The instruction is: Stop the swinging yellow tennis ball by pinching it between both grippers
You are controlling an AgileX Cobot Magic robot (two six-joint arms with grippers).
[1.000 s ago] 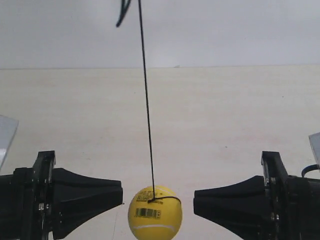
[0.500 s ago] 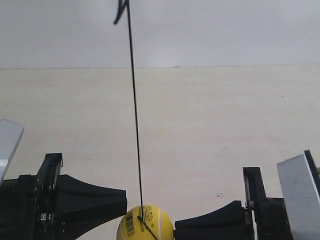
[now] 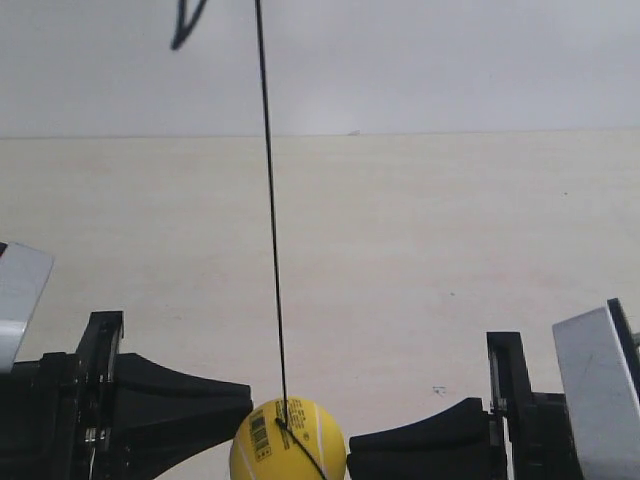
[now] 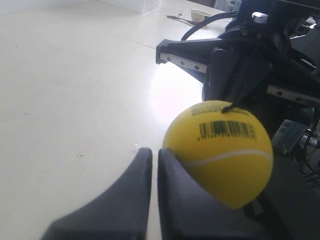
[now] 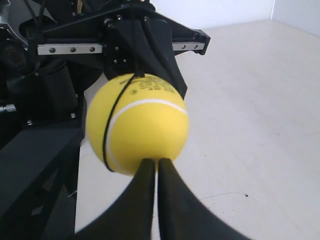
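The yellow tennis ball (image 3: 287,445) hangs low on a thin black string (image 3: 270,220), at the exterior view's bottom edge. It sits between two black grippers, each with its two fingers pressed together. The tip of the gripper at the exterior view's left (image 3: 248,403) touches the ball's barcode side. The other gripper's tip (image 3: 352,455) meets the opposite side. In the left wrist view the ball (image 4: 220,150) rests against one finger beside my left gripper (image 4: 155,150). In the right wrist view my right gripper (image 5: 156,161) butts against the ball (image 5: 137,125).
A pale table (image 3: 420,260) stretches back to a grey wall. White-grey blocks (image 3: 600,390) sit on both arms at the exterior view's edges. A clear box (image 4: 135,4) and cables (image 4: 200,25) lie at the table's far side in the left wrist view.
The ball dropped lower and shifted left as both gripper tips closed in on it. Over the last half second it barely moved; the loose string end at the top swung left.
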